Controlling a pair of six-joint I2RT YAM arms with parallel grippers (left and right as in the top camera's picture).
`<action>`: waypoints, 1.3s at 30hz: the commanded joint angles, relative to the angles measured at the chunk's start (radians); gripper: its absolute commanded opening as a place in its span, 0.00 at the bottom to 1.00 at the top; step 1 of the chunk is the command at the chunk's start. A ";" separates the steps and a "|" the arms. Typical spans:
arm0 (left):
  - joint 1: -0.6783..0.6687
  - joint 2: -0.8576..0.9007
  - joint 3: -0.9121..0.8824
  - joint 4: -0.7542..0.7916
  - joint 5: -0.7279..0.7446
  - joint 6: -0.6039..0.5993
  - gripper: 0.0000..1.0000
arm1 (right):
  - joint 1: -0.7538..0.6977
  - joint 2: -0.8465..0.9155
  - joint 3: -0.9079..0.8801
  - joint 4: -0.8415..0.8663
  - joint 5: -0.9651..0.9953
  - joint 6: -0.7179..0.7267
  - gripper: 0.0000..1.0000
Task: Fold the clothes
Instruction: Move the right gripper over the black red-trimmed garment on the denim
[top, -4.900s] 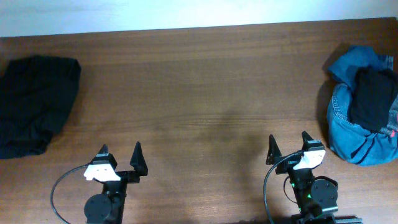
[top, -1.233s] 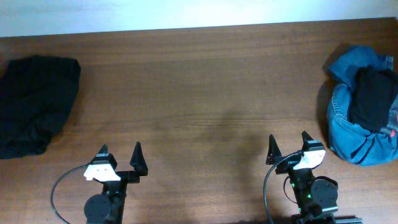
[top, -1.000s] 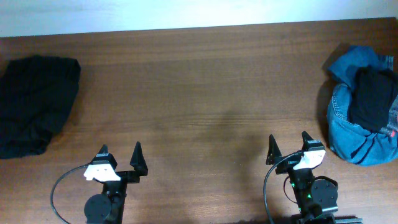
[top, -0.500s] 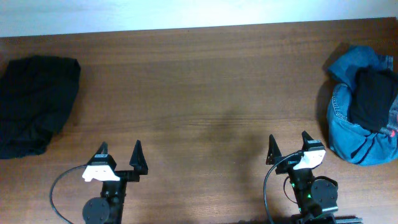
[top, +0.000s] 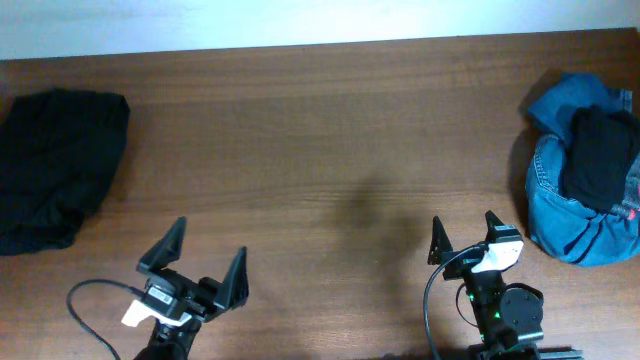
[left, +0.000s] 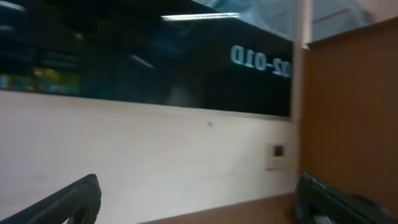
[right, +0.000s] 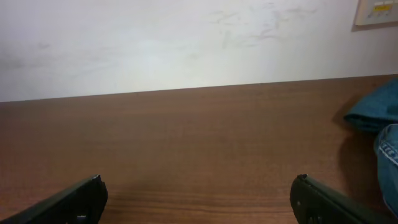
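The clothes (top: 598, 155) lie as a black bundle on a blue denim heap (top: 560, 215) at the table's far right; a trace of grey and red shows at its right edge. My right gripper (top: 464, 225) stands open near the front edge, left of that heap, with nothing between its fingers (right: 68, 202). Only a blue denim edge (right: 379, 118) shows in the right wrist view. My left gripper (top: 210, 245) is open and empty at the front left, raised and tilted. Its camera looks at the wall past its dark fingers (left: 329, 202), so no cloth shows there.
A second, larger heap of black cloth (top: 55, 165) sits at the table's left edge. The brown wooden table (top: 320, 130) runs back to a pale wall (right: 186, 43). A cable (top: 85, 300) loops beside the left arm's base.
My left gripper has lifted and tilted up, swinging slightly rightward, its fingers larger in the overhead view. The right arm and both cloth heaps have not moved.
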 joint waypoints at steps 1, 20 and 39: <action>0.005 -0.007 0.067 -0.038 0.110 -0.049 0.99 | -0.009 -0.010 -0.006 -0.004 -0.002 0.007 0.99; 0.005 0.054 0.489 -0.858 0.063 0.047 0.99 | -0.008 -0.010 -0.006 0.004 -0.018 0.007 0.99; 0.005 0.855 1.088 -1.324 -0.068 0.278 0.99 | -0.008 0.418 0.887 -0.507 0.016 0.064 0.99</action>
